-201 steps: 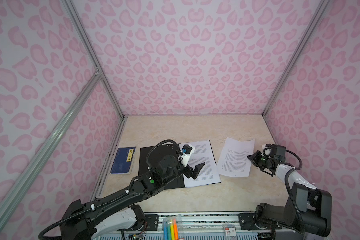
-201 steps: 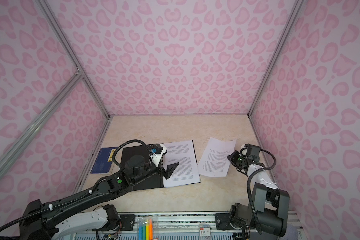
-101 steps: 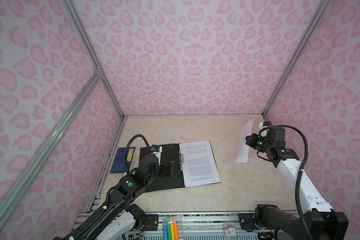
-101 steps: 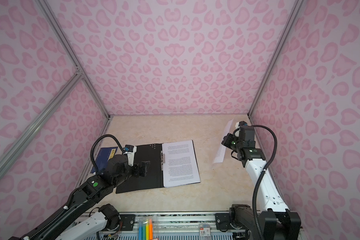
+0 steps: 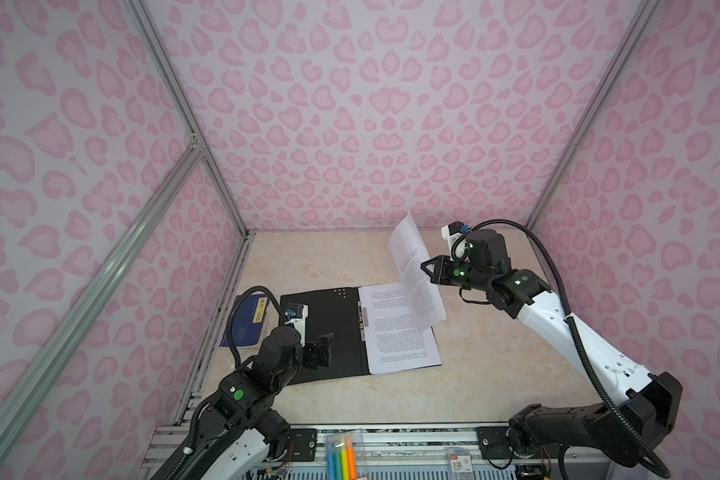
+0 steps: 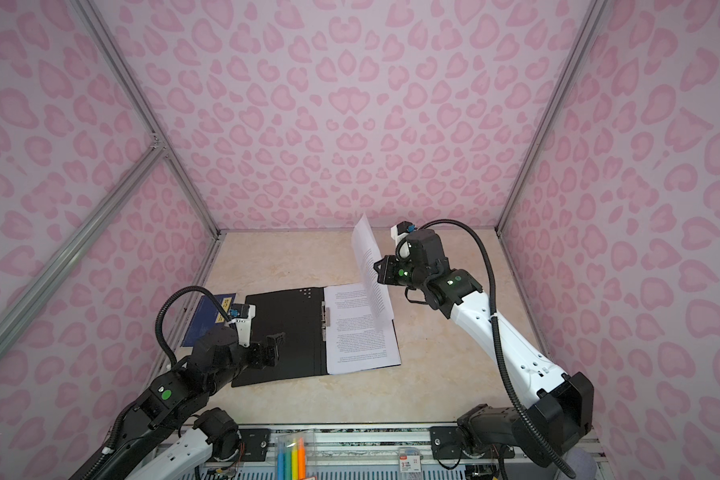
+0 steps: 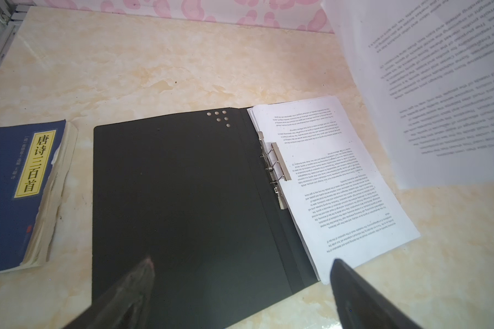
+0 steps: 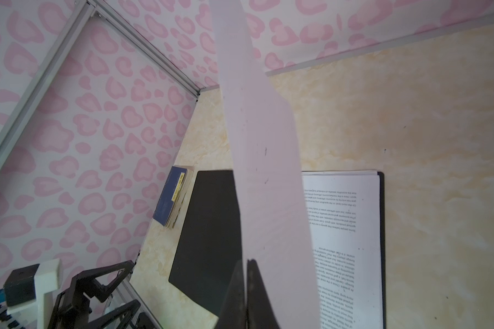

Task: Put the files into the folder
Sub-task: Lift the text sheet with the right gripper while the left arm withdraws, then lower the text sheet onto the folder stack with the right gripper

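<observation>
Moved: the printed sheet (image 5: 416,270) has been lifted off the table (image 5: 487,374) since a second ago, when it lay flat to the right of the folder (image 5: 329,307). The left arm has been pulled back from over the folder's right half to its left half.
Right gripper (image 5: 424,266): fingers (image 8: 234,290) are pressed together on the sheet's right edge, about halfway along it. The pinch is seen edge-on in the right wrist view.
Held sheet: carried in the air, steeply tilted, above and just right of the folder's right half. Printed face is turned toward the folder, blank back toward the right wrist. No contact with the folder is seen in the left wrist view.
Left gripper (image 5: 324,348): fingers (image 7: 131,287) are spread wide with nothing between them, and it is held over the folder's left half, near its front edge.
Folder: laid open flat on the table, black inside up.
Metal clip (image 7: 280,162): fixed along the folder's spine.
Stack of sheets (image 5: 400,345): laid on the folder's right half, text side up.
Blue book (image 5: 248,320): yellow label 唐诗三百首, laid just left of the folder with a narrow strip of table between them.
</observation>
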{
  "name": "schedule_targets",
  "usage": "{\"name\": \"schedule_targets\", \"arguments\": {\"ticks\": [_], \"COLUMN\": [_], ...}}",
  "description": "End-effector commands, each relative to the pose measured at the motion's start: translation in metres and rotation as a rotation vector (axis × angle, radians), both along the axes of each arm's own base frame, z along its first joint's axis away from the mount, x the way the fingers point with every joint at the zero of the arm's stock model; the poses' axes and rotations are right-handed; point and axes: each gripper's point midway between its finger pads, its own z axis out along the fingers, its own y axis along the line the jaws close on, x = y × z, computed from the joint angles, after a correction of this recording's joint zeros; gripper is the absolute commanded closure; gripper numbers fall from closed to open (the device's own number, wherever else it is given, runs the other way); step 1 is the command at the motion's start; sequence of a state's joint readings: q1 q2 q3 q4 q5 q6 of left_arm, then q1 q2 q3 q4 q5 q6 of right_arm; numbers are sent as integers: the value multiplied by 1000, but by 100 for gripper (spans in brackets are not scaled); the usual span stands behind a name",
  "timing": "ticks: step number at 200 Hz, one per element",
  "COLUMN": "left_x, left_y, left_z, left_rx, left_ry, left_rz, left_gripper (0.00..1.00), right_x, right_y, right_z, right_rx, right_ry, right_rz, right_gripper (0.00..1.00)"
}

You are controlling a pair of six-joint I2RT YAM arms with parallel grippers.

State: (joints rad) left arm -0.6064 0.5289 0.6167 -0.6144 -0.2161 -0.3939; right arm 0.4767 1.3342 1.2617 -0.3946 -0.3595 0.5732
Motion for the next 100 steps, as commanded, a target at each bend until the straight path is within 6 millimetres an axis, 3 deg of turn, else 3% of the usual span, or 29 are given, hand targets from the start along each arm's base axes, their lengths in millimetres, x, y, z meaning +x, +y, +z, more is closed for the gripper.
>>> {"name": "schedule_targets", "arguments": {"ticks": [1, 25, 60, 100], "left_x": [-1, -1, -1, -1], "left_y": [0, 0, -1, -2], "left_z": [-5, -5, -8, -9], "left_rx": [14, 21, 28, 32], "left_ry": [-2, 1, 11, 10], "left_rz": [-11, -17, -24, -31], "left_gripper": [3, 3, 3, 3], "right_x": [12, 22, 26, 22], "right_y": [-11, -29, -28, -19], "right_z": [-28, -88, -156, -207], "right_rx": [5, -33, -111, -106], "right_ry": [46, 142, 184, 250], "right_rz": [-34, -70, -21, 31], "right_gripper": [100, 100, 100, 100]}}
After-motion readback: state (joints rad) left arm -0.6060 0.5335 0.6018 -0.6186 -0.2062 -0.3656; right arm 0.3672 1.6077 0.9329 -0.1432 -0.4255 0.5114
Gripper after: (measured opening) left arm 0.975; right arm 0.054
